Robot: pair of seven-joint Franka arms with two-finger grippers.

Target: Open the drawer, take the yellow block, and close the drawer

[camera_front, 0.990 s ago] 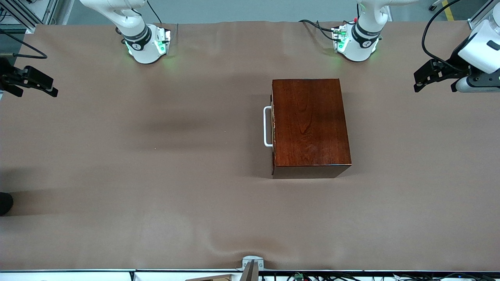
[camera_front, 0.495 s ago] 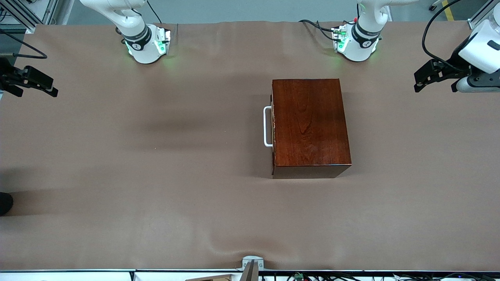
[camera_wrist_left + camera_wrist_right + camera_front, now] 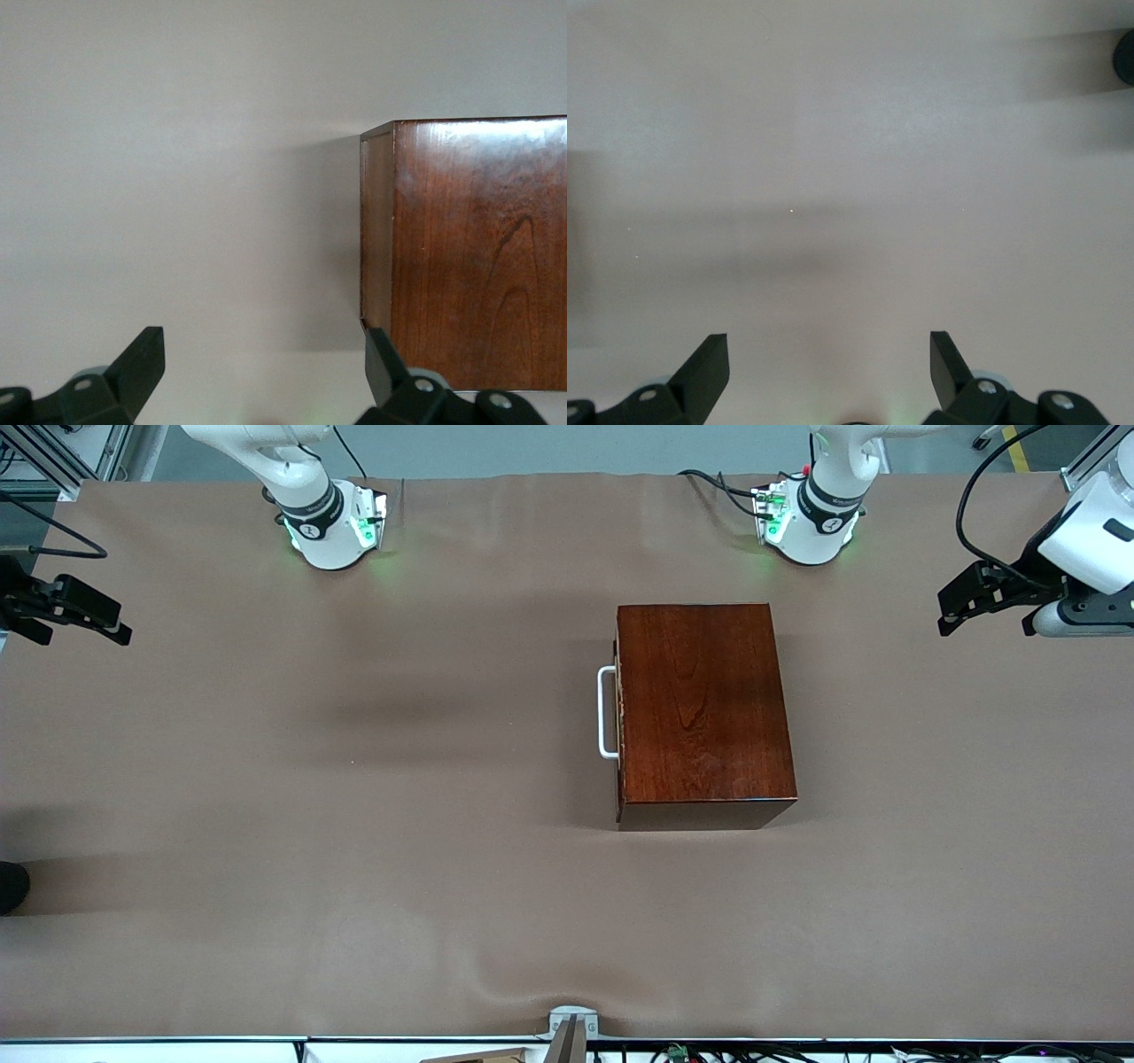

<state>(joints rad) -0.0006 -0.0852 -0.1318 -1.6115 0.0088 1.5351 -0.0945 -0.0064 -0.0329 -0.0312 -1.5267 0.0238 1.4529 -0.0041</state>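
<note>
The glossy dark reddish-brown wooden box (image 3: 702, 713) stands on the brown table, nearer the left arm's end. Its drawer is shut, and only the white loop handle (image 3: 606, 713) shows, on the side facing the right arm's end. The yellow block is out of view. My left gripper (image 3: 985, 604) is open and empty, up in the air over the table's edge at the left arm's end; its wrist view shows the box (image 3: 469, 248) between and past its open fingers (image 3: 142, 363). My right gripper (image 3: 84, 613) is open and empty, over the table's edge at the right arm's end.
The two arm bases (image 3: 332, 527) (image 3: 811, 518) stand along the edge farthest from the front camera. A small metal bracket (image 3: 571, 1023) sits at the edge nearest it. A dark round thing (image 3: 11, 886) shows at the right arm's end.
</note>
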